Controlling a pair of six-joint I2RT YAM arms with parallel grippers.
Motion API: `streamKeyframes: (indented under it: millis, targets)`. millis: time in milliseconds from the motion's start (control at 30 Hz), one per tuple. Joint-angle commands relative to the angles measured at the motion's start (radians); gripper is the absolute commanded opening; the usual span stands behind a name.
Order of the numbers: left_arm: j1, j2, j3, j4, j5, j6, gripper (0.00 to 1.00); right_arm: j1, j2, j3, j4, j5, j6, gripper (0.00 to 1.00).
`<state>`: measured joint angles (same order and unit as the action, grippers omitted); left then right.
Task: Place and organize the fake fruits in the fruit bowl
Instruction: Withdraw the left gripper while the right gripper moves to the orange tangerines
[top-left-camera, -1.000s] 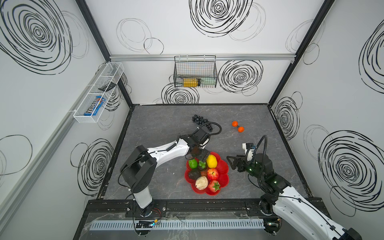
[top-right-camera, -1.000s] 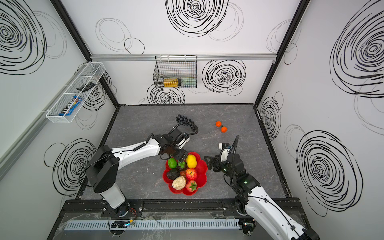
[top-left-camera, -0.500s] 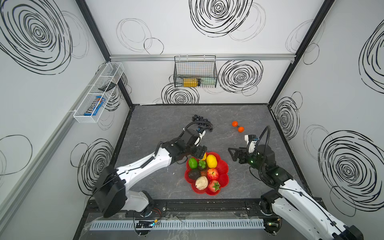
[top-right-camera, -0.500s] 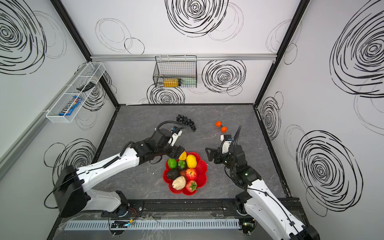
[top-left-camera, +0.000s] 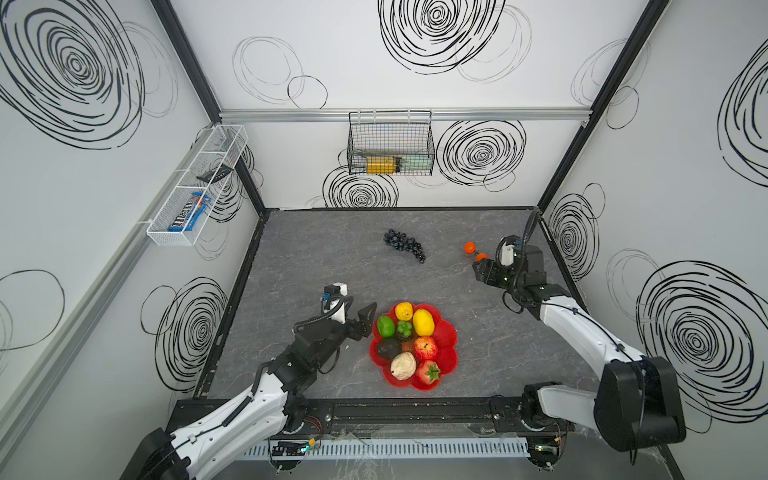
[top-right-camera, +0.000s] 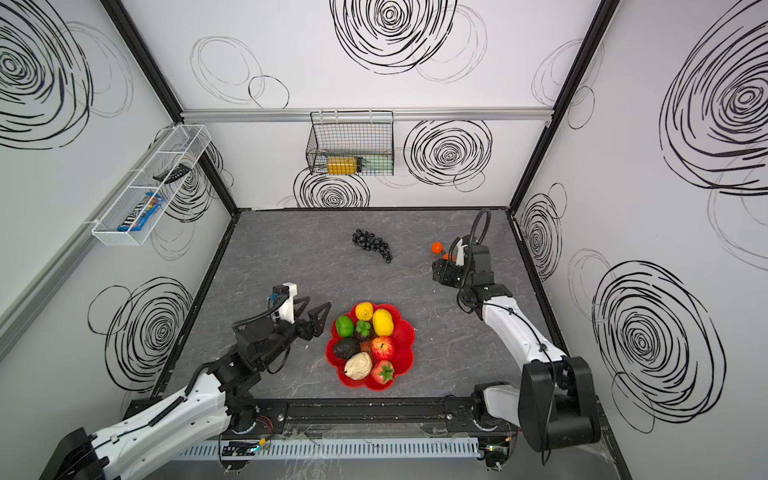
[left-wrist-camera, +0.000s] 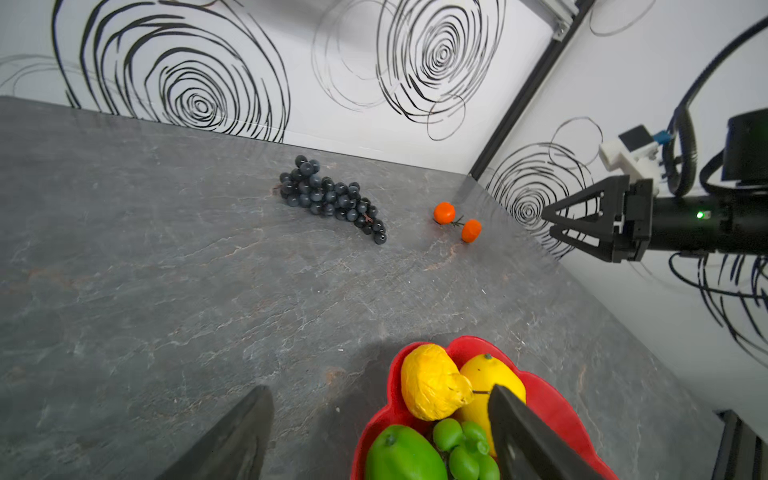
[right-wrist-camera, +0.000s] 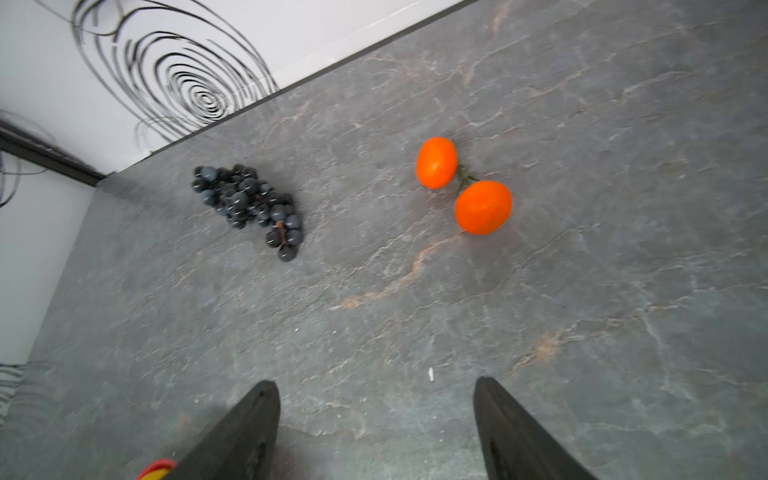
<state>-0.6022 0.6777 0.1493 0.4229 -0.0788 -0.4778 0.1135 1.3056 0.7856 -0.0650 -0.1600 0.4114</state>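
The red fruit bowl (top-left-camera: 451, 332) (top-right-camera: 405, 332) sits at the table's front middle. It holds two lemons (top-left-camera: 423, 322), a lime (top-left-camera: 385, 326), an avocado, an apple, a beige lumpy fruit and a strawberry. Black grapes (top-left-camera: 404, 244) (right-wrist-camera: 249, 208) lie further back. Two joined oranges (right-wrist-camera: 437, 163) (left-wrist-camera: 444, 212) lie at the back right. My left gripper (top-left-camera: 362, 305) (left-wrist-camera: 379, 388) is open and empty just left of the bowl's rim. Above the table, just short of the oranges, my right gripper (top-left-camera: 478, 270) (right-wrist-camera: 374, 382) is open and empty.
A black wire basket (top-left-camera: 390, 143) with a yellow container hangs on the back wall. A white mesh basket (top-left-camera: 195, 187) with a blue candy packet hangs on the left wall. The right wall stands to the right of the oranges.
My left gripper has let a second lemon go at the bowl's back and drawn back to the left. My right gripper has moved from beside the bowl toward the oranges.
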Motion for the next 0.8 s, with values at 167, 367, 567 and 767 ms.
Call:
streamKeyframes:
  millis: [167, 367, 567, 767]
  targets:
    - [0.081, -0.033, -0.128, 0.362, 0.182, -0.105, 0.87, -0.129, 0.324, 0.248, -0.070, -0.078, 0.021, 0.71]
    - [0.093, -0.024, -0.163, 0.420, 0.185, -0.130, 0.88, -0.160, 0.484, 0.312, -0.038, -0.116, 0.031, 0.72]
    - [0.098, -0.010, -0.171, 0.436, 0.185, -0.140, 0.89, -0.163, 0.544, 0.330, 0.003, -0.154, 0.027, 0.71]
    - [0.100, -0.007, -0.174, 0.445, 0.191, -0.141, 0.89, -0.166, 0.595, 0.362, 0.022, -0.165, 0.028, 0.71]
